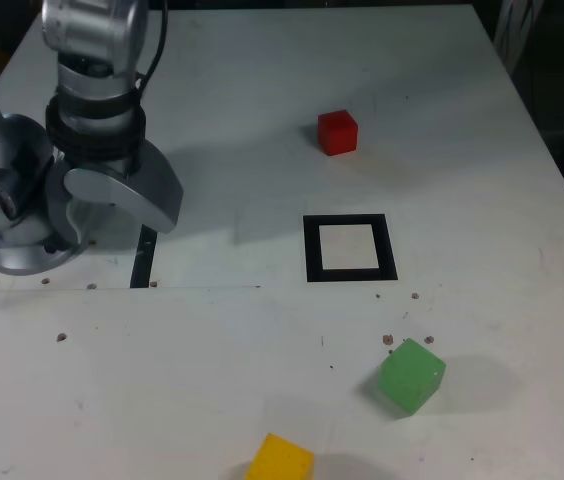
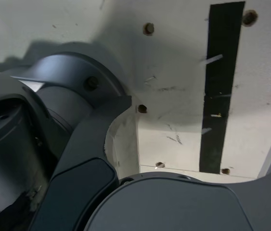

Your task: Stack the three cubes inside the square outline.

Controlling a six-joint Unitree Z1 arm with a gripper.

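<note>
The red cube [image 1: 337, 132] sits on the white table beyond the square outline [image 1: 350, 248], whose white centre is bare. Nearer the camera, toward the exterior view's right, the green cube [image 1: 411, 375] lies slightly turned. The yellow cube [image 1: 280, 460] is cut off by the bottom edge of that view. My gripper [image 1: 112, 212] hangs folded down beside the arm's base at the exterior view's left, far from all three cubes. In the wrist view its dark fingers [image 2: 92, 139] stand apart, open, with nothing between them. No cube shows in the wrist view.
A narrow black strip [image 1: 143, 258] [image 2: 220, 86] lies on the table just by the gripper. The arm's grey base [image 1: 2, 200] fills the exterior view's left. A seam [image 1: 212, 288] crosses the table, and small screw holes [image 2: 148, 28] dot it.
</note>
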